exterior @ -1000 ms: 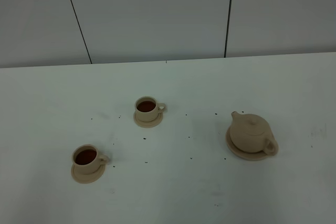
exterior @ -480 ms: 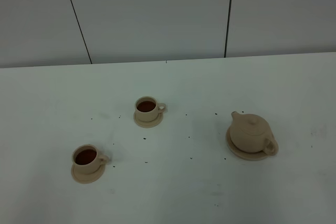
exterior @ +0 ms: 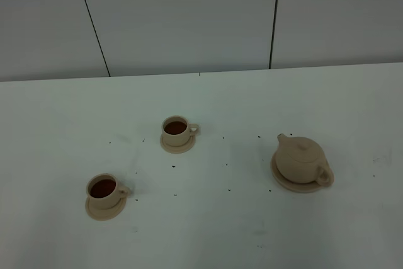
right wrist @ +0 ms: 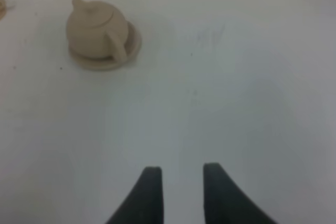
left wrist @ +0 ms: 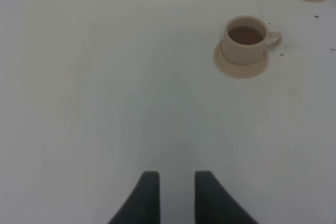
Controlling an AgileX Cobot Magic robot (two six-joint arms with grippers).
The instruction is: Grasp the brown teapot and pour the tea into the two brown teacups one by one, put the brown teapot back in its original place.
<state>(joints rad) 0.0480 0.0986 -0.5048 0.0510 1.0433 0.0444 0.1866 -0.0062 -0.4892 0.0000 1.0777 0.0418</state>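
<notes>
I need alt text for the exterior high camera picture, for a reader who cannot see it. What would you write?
A white table holds a tan teapot sitting on its round saucer at the right, lid on, handle toward the front right. Two matching teacups on small saucers hold dark tea: one near the middle, one at the front left. No robot arm is in the picture.

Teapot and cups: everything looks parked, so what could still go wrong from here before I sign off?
Both teacups, the near one and the far one, hold dark tea, so a careless arm sweep could spill them. The brown teapot sits roughly centred on its saucer, but a nudge might still slide it off. Dark specks dot the table; a wipe-down would pass close to the full cups.
</notes>
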